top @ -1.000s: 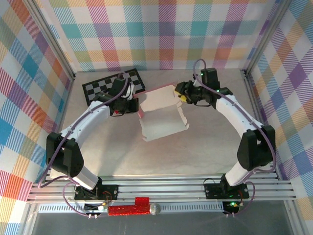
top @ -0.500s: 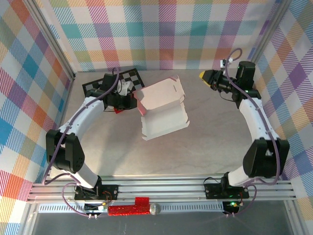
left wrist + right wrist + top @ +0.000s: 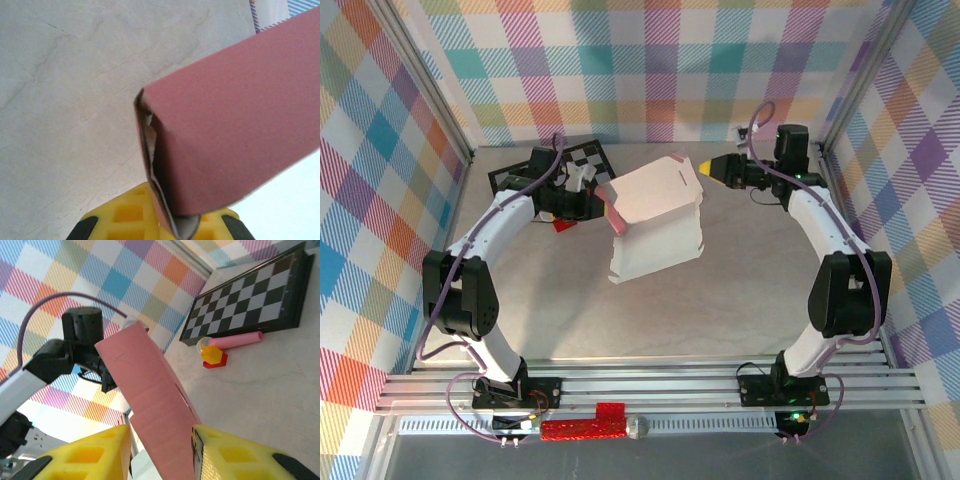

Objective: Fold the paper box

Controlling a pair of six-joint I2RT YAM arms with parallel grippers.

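On the table (image 3: 750, 290), the paper box (image 3: 655, 215), pinched by the left gripper (image 3: 175, 227), was tilted up at upper centre and the part-open right gripper (image 3: 162, 450) was just right of it, clear of the card.

Readable text: none in any view.
Box (image 3: 655, 195): plain pink card, no print legible.
Checkerboard (image 3: 585, 155): black and white squares, no letters or numbers legible.
Walls (image 3: 650, 70): coloured plaid, no words or signs.
Red tag (image 3: 582, 428) on the front rail: any lettering is too small to read.
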